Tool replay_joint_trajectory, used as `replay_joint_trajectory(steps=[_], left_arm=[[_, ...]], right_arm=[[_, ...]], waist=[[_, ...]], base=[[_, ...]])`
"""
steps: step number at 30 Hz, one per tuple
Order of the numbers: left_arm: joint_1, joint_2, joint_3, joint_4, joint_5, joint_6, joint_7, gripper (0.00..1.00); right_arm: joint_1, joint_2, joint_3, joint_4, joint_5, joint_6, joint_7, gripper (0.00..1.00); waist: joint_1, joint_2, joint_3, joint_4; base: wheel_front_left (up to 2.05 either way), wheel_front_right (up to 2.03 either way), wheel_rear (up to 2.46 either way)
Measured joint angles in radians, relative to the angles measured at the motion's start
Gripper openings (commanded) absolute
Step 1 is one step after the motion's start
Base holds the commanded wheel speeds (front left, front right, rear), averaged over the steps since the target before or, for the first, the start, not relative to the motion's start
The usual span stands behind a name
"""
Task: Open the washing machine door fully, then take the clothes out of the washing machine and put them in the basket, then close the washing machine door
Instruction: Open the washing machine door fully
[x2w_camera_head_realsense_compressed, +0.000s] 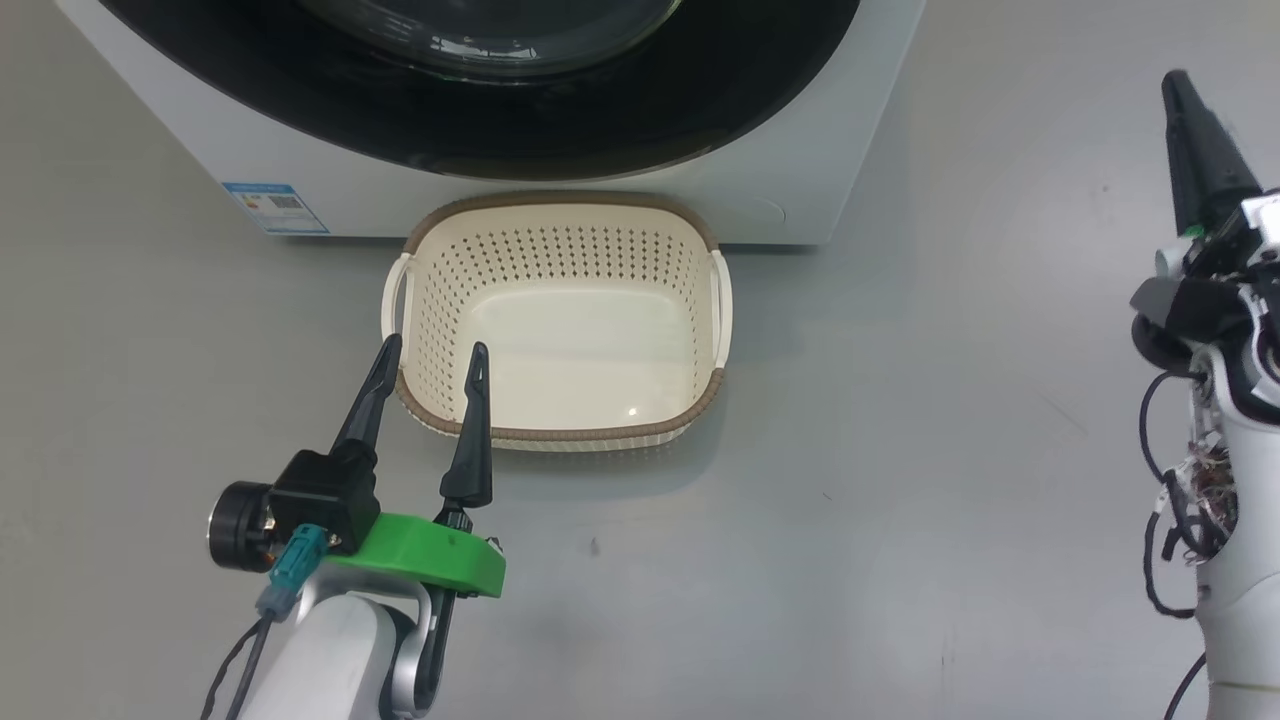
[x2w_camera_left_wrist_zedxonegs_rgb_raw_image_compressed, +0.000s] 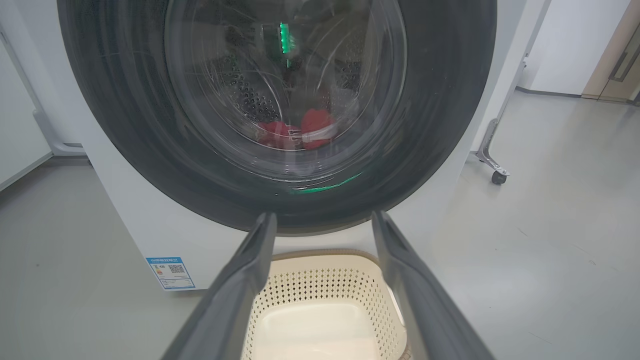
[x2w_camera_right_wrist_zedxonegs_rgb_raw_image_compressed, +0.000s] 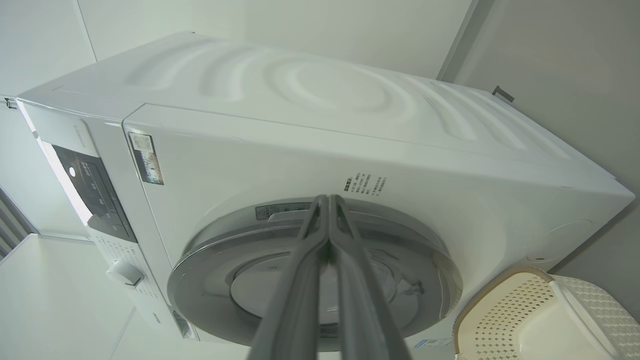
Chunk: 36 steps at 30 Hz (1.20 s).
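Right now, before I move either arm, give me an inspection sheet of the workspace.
Surface: grey floor, faint marks.
Job's things: door looks shut; red clothes behind its glass; basket empty, before the washer.
Clutter: nothing seen.
Grippers: left gripper open, over the basket's near left corner; right gripper shut, raised, empty.
Cables: loose dark wires on the right arm; cable with teal plug on the left.
Surroundings: white walls; castor leg beside the washer.
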<state>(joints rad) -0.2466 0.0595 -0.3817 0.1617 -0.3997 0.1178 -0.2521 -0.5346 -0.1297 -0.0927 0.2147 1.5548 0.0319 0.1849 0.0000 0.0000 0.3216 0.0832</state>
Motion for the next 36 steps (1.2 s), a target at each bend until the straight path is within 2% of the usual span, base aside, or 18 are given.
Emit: replay_joint_trajectory(steps=[9, 13, 22, 28, 36], left_arm=[[-0.051, -0.01, -0.03, -0.003, 0.006, 0.0, 0.0, 1.0], [-0.07, -0.013, -0.039, -0.004, 0.006, 0.0, 0.0, 1.0], [-0.106, -0.018, -0.067, -0.004, 0.006, -0.002, 0.0, 1.0], [-0.138, -0.021, -0.084, -0.012, 0.01, -0.006, 0.0, 1.0], [-0.155, -0.023, -0.103, -0.016, -0.001, -0.006, 0.0, 1.0]], right_arm=[[-0.13, -0.09, 0.012, 0.038, 0.047, -0.045, 0.146, 0.0], [-0.182, -0.11, 0.03, 0.056, 0.057, -0.07, 0.2, 0.0], [-0.296, -0.156, 0.044, 0.108, 0.051, -0.113, 0.251, 0.0], [-0.374, -0.178, 0.066, 0.134, 0.035, -0.132, 0.272, 0.0], [-0.458, -0.188, 0.099, 0.177, 0.021, -0.138, 0.305, 0.0]], waist=[[0.0, 0.0, 0.087, 0.043], [0.0, 0.0, 0.117, 0.066], [0.0001, 0.0, 0.173, 0.115], [0.0, 0.0, 0.209, 0.145], [0.0001, 0.0, 0.25, 0.184]], base=[[0.0, 0.0, 0.0], [0.0, 0.0, 0.0], [0.0, 0.0, 0.0], [0.0, 0.0, 0.0], [0.0, 0.0, 0.0]])
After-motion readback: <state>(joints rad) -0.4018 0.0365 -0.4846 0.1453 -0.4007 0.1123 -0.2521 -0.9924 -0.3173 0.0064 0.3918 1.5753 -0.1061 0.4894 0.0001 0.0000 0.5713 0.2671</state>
